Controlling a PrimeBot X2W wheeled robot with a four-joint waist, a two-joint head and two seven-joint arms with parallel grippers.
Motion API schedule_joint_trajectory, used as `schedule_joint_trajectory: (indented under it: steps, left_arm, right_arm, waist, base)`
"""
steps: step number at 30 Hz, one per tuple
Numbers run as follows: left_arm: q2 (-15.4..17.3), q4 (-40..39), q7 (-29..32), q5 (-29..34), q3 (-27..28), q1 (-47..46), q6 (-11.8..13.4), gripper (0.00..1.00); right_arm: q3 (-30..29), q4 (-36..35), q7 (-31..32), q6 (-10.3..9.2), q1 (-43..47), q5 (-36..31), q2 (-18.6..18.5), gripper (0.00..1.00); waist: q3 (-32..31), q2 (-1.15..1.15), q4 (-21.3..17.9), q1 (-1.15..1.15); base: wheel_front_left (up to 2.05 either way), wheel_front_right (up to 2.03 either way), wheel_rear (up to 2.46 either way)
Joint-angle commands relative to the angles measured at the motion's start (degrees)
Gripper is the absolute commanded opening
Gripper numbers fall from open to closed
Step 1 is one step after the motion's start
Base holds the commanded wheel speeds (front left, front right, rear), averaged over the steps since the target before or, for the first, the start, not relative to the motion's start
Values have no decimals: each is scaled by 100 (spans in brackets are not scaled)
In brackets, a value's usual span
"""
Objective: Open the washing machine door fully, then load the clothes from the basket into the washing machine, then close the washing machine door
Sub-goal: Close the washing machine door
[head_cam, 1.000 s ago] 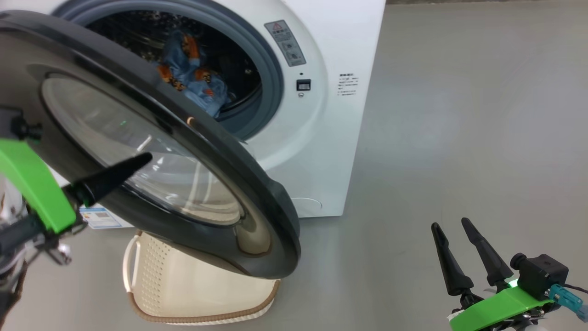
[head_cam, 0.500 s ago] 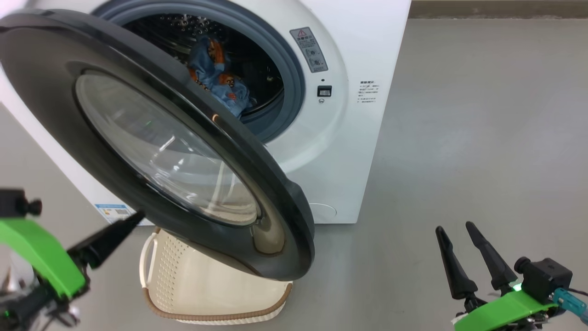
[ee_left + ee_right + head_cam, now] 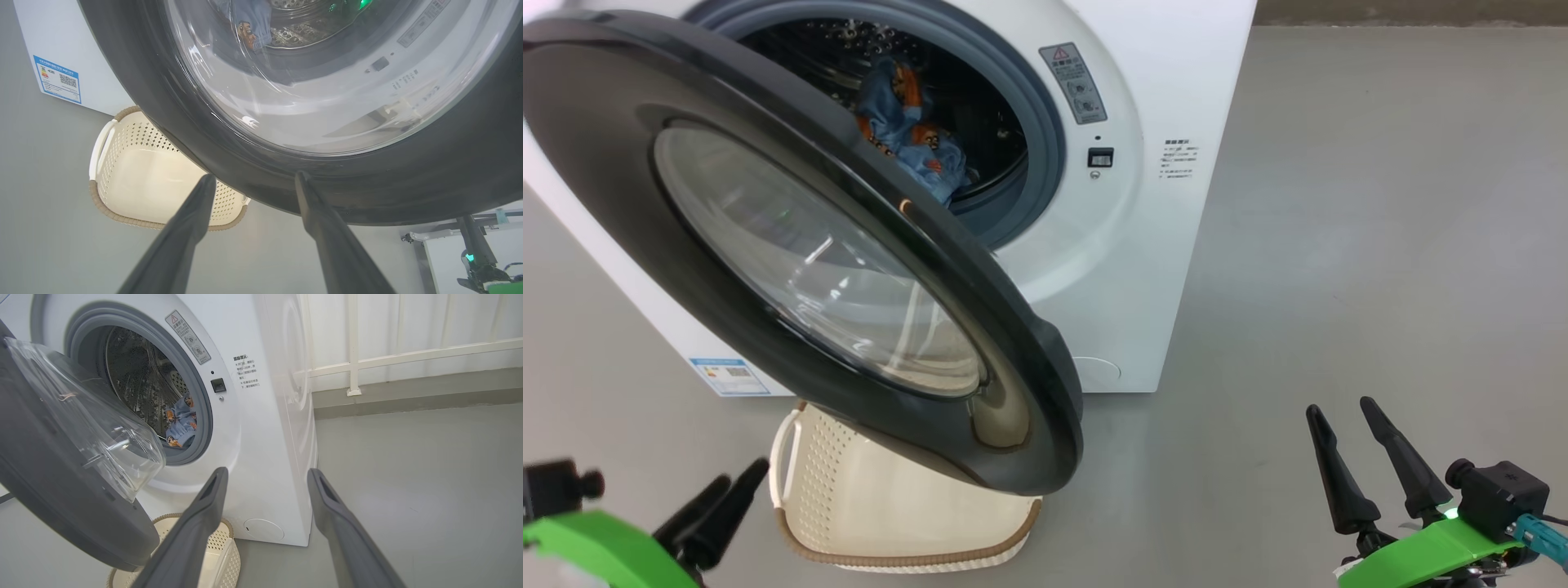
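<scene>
The white washing machine (image 3: 1168,73) stands with its door (image 3: 621,147) swung partly out, black ring and glass bowl facing me. Light blue clothes (image 3: 907,122) with orange faces lie in the steel drum; they also show in the right wrist view (image 3: 182,420) and through the glass (image 3: 249,20). The cream basket (image 3: 890,523) sits on the floor under the door, and the part of its inside that shows holds nothing. My left gripper (image 3: 743,472) is open, low at the left, just short of the door's lower rim (image 3: 408,183). My right gripper (image 3: 1339,404) is open at the lower right, holding nothing.
A blue label (image 3: 727,377) and a round cap (image 3: 1094,369) mark the machine's lower front. Bare grey floor (image 3: 1380,245) stretches to the right. A white railing (image 3: 408,355) runs behind the machine.
My left gripper has dropped from in front of the door glass to low at the left and opened wider. The view turned slightly left. Door and right gripper stay put.
</scene>
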Motion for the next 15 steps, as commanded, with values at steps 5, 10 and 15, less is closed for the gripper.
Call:
schedule_joint_trajectory:
  steps: [5, 10, 15]
  left_arm:
    - [132, 385, -862, 359, -207, 92, -33, 100]
    - [-13, 735, -1488, 399, -564, 117, -33, 100]
    - [-96, 1036, -2099, 529, -829, 42, -33, 100]
  right_arm:
    - [107, -106, -27, 9, -1, 18, -81, 100]
    - [106, -90, -27, 9, 26, 27, -95, 100]
    - [104, -71, -27, 9, 51, 32, -101, 100]
  waist:
    - [19, 0, -116, 0]
    - [10, 0, -201, 0]
    - [-1, 0, -287, 0]
  base:
    - [0, 0, 0]
    - [0, 0, 0]
    - [0, 0, 0]
